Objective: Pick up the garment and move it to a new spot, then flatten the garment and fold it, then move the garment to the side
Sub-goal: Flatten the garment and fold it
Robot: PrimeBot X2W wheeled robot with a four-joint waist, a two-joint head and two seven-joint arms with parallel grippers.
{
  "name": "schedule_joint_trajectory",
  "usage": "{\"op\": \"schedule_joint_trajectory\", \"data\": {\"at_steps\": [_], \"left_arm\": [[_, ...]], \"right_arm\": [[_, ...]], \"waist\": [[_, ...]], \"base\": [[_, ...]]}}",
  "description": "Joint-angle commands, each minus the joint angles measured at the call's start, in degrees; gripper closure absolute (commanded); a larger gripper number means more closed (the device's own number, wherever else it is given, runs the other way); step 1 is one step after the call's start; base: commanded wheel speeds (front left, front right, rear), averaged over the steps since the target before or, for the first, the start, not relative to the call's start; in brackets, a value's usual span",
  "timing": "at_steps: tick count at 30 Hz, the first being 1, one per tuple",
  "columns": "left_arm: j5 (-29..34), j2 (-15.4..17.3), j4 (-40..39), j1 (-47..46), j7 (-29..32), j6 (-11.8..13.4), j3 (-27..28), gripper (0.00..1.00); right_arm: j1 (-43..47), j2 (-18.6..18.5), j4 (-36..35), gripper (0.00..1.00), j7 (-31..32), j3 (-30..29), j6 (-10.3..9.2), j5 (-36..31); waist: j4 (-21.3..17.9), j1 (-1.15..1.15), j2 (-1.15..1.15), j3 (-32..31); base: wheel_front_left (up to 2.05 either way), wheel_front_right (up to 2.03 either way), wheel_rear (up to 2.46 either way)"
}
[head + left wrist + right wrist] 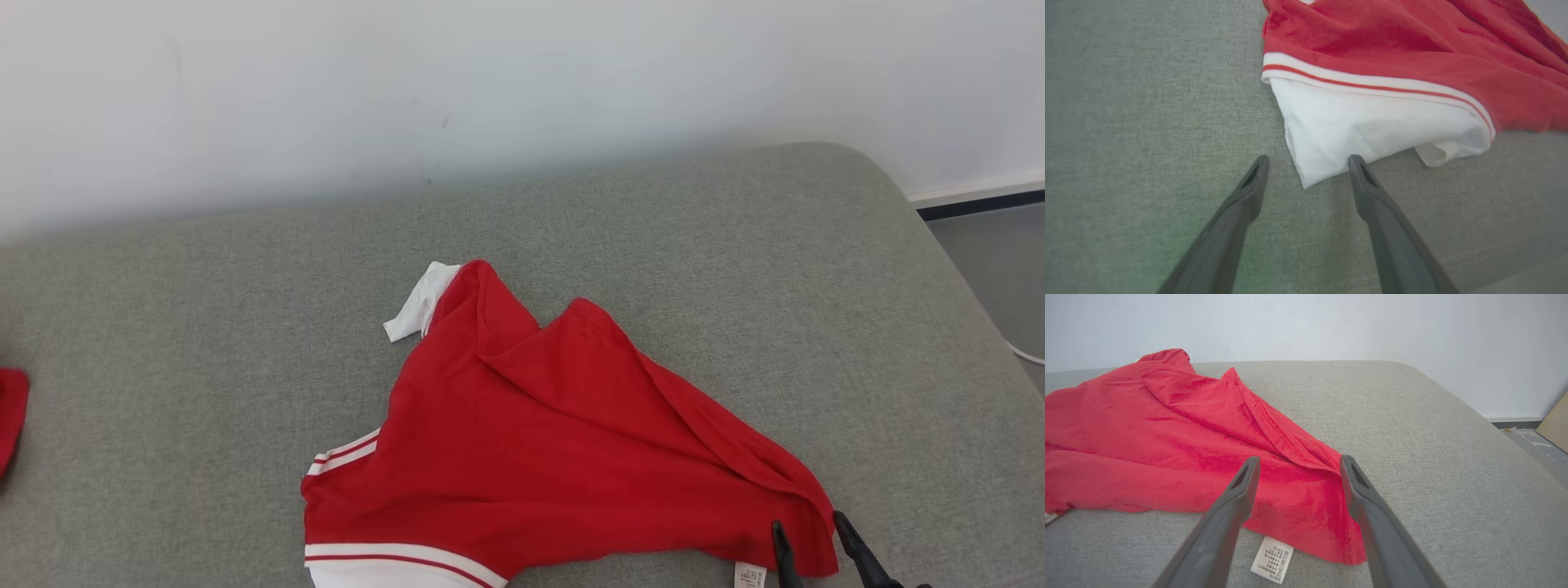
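You see the red garment (531, 433), white-trimmed, lying crumpled toward the near edge of the grey cushion (735, 245). The right gripper (807, 524) stands with jaws apart astride the garment's right corner, beside a white label (749, 576). A second red cloth (11, 416) lies at the left edge.

The garment (531, 425) runs off the head view's bottom edge. A red cloth (10, 416) is cut by its left edge. The label (1272, 559) bears print too small to read.
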Motion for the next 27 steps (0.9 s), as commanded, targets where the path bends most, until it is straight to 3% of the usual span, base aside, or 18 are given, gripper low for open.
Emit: {"op": "schedule_joint_trajectory", "data": {"at_steps": [1, 7, 8, 9, 18, 27], "left_arm": [[-0.3, 0.0, 0.9, -1.5, -0.2, -0.4, 0.0, 0.00], [-1.7, -0.1, 2.6, -2.6, -0.2, -0.4, -1.8, 0.00], [-1.7, -0.1, 2.7, -2.8, -0.2, -0.4, -2.1, 0.70], [-2.0, 0.0, 2.5, -2.9, -0.2, -0.4, -2.4, 1.00], [-1.0, 0.9, -9.8, -1.6, -0.2, -0.2, -0.8, 1.00], [-0.5, 5.0, -16.0, 3.4, -0.2, -0.2, -2.3, 1.00]], "right_arm": [[0.4, 0.2, -1.8, 0.00, 0.0, 0.8, -0.15, -0.4], [0.7, 0.8, -3.2, 0.00, 0.0, 2.4, -0.15, -0.3], [0.7, 1.0, -3.2, 0.00, 0.0, 2.8, -0.15, -0.3], [0.7, 1.1, -3.2, 0.00, 0.0, 3.1, -0.15, -0.2], [-0.8, 1.8, -2.8, 0.00, 0.0, 4.3, -0.15, 0.4], [-3.0, 2.0, -1.9, 0.00, 0.0, 5.5, -0.15, 0.6]], "waist": [[-0.5, 0.00, 0.00, 0.0], [-1.1, 0.00, 0.00, 0.1], [-1.1, 0.00, 0.00, 0.2], [-1.1, 0.00, 0.00, 0.3], [0.8, 0.00, 0.00, 1.6], [1.5, 0.00, 0.00, 1.9]], "base": [[0.00, 0.00, 0.00], [0.00, 0.00, 0.00], [0.00, 0.00, 0.00], [0.00, 0.00, 0.00], [0.00, 0.00, 0.00], [0.00, 0.00, 0.00]]}}
